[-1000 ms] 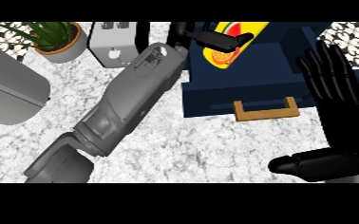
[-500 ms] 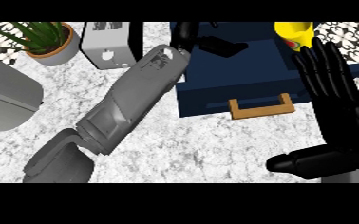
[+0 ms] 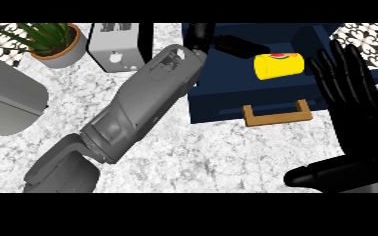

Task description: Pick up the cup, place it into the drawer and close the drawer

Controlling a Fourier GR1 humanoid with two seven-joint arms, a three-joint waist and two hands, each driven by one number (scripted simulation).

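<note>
The yellow cup lies on its side inside the open navy drawer, red mark facing up. A wooden handle sits on the drawer's front. My left hand reaches over the drawer's back left corner. Its fingers are stretched toward the cup, ending just beside the cup's left end, and are not curled round it. My right hand stands open at the right edge, fingers up, next to the drawer's right side, with its thumb low at the bottom right.
A potted plant and a grey toaster stand at the back left. A grey rounded object sits at the left edge. White speckled counter lies in front of the drawer.
The cup was in my left hand's fingers over the drawer a second ago. It has left the hand and now rests in the drawer. The right hand has hardly moved.
</note>
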